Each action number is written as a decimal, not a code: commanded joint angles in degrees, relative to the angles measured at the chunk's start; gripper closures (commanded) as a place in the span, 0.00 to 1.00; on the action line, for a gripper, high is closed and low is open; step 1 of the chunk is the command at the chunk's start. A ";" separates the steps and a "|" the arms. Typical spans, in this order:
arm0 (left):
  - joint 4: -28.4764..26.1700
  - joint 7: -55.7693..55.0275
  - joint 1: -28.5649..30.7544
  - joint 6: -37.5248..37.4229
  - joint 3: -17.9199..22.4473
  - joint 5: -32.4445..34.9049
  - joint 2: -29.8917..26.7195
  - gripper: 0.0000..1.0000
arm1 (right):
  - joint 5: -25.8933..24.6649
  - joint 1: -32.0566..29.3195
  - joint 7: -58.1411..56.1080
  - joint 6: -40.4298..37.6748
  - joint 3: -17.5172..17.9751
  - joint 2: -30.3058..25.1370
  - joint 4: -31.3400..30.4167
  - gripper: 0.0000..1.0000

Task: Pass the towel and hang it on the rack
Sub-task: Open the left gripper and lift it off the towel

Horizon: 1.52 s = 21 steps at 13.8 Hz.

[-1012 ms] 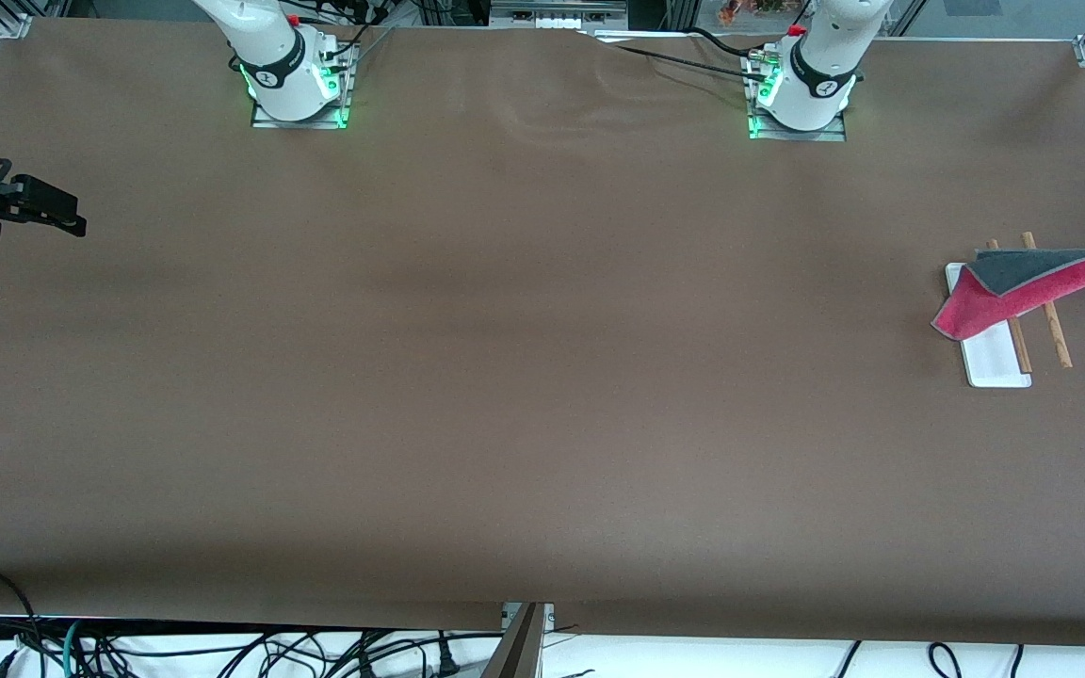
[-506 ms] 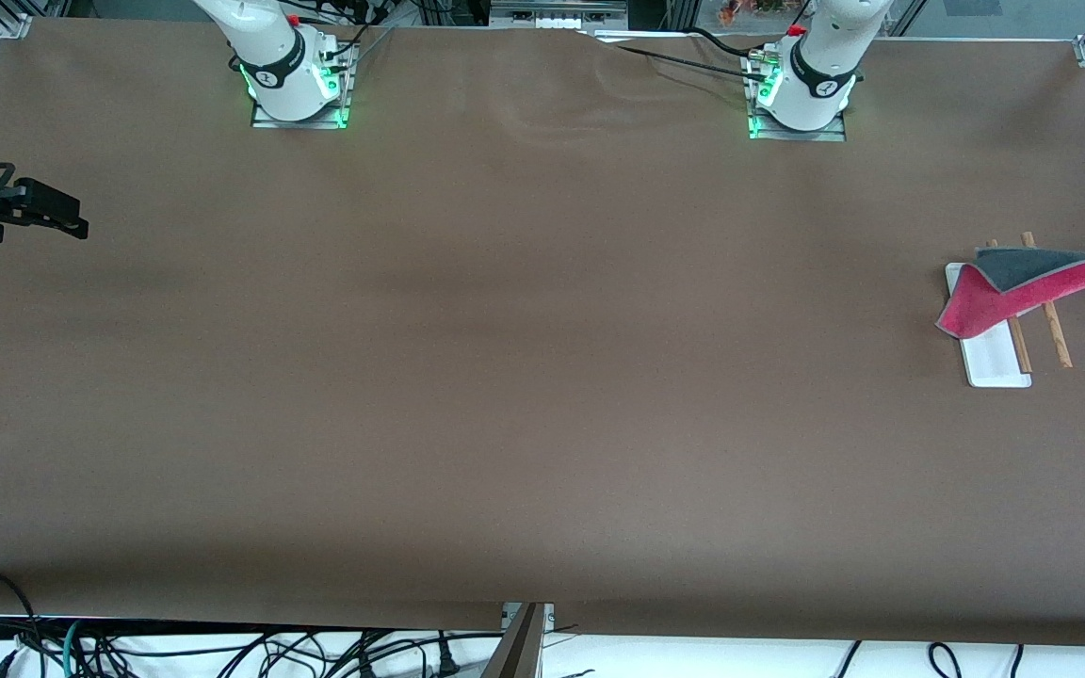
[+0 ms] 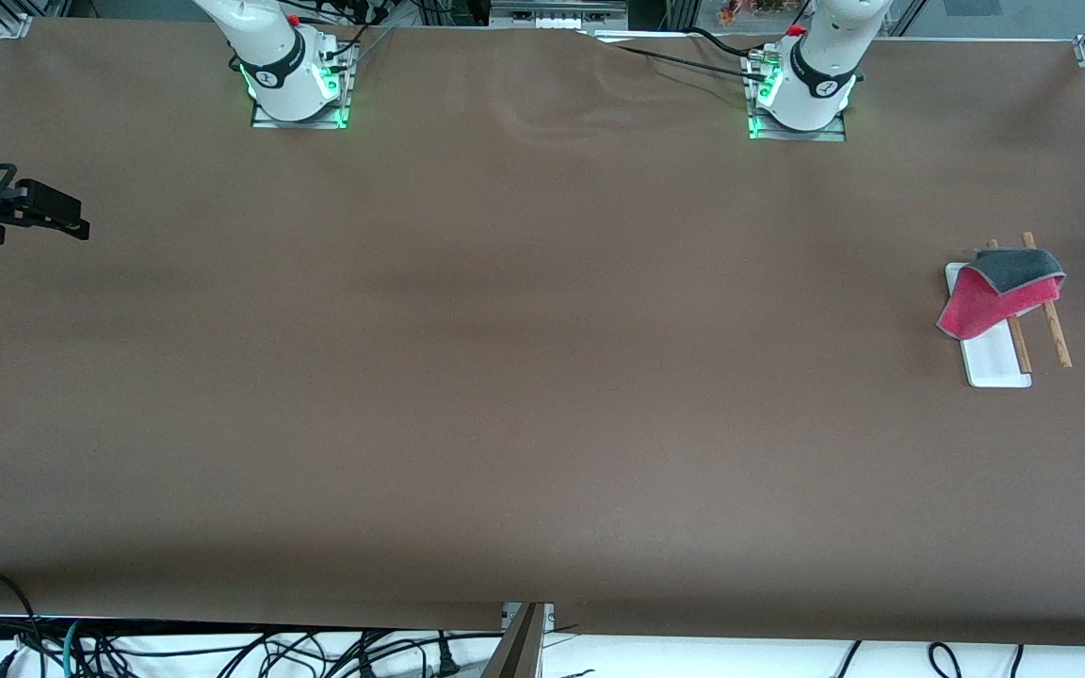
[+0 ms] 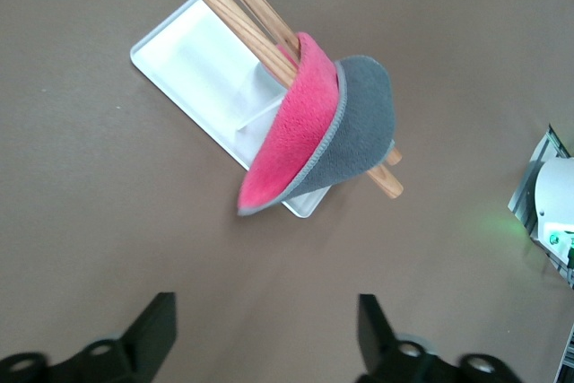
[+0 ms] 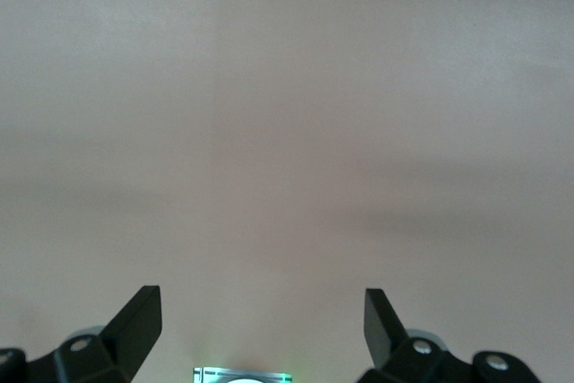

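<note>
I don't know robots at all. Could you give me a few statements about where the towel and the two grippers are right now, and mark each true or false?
1. The towel hangs over the rods of the rack. True.
2. The left gripper is shut on the towel. False: its fingers are open and the towel is free of them.
3. The towel shows a pink-red side and a dark grey side. True.
4. The right gripper holds a second towel. False: it is open, with only bare table under it.
5. The rack lies at the right arm's end of the table. False: the left arm's end.
</note>
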 commanded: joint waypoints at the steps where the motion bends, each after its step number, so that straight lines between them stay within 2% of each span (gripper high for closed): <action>1: 1.88 -7.79 -3.03 -1.08 -0.24 1.32 -1.50 0.00 | 1.00 0.10 -0.69 0.30 0.01 -0.45 -0.26 0.00; 3: 1.71 -15.87 -7.32 -3.70 0.19 1.67 -3.79 0.00 | 1.00 0.10 -0.69 0.30 0.01 -0.45 -0.26 0.00; 8: -0.22 -44.69 -16.73 -11.44 -0.68 2.90 -12.84 0.00 | 0.83 0.10 -1.04 0.56 -0.08 -0.45 -0.17 0.00; 11: -5.48 -55.60 -20.43 -11.46 -1.64 2.72 -18.28 0.00 | 0.83 0.10 -1.04 0.91 -0.07 -0.45 -0.17 0.00; 17: -14.62 -79.95 -25.09 -10.93 -11.56 4.21 -27.51 0.00 | 0.83 0.10 -1.04 0.91 -0.08 -0.27 -0.17 0.00; 19: -18.58 -84.45 -25.01 -9.44 -15.35 5.62 -30.59 0.00 | 0.83 0.10 -1.04 1.00 -0.08 -0.10 -0.09 0.00; 21: -23.23 -85.08 -25.01 -6.11 -16.15 5.28 -33.93 0.00 | 0.83 0.01 -1.04 1.00 -0.16 -0.09 -0.17 0.00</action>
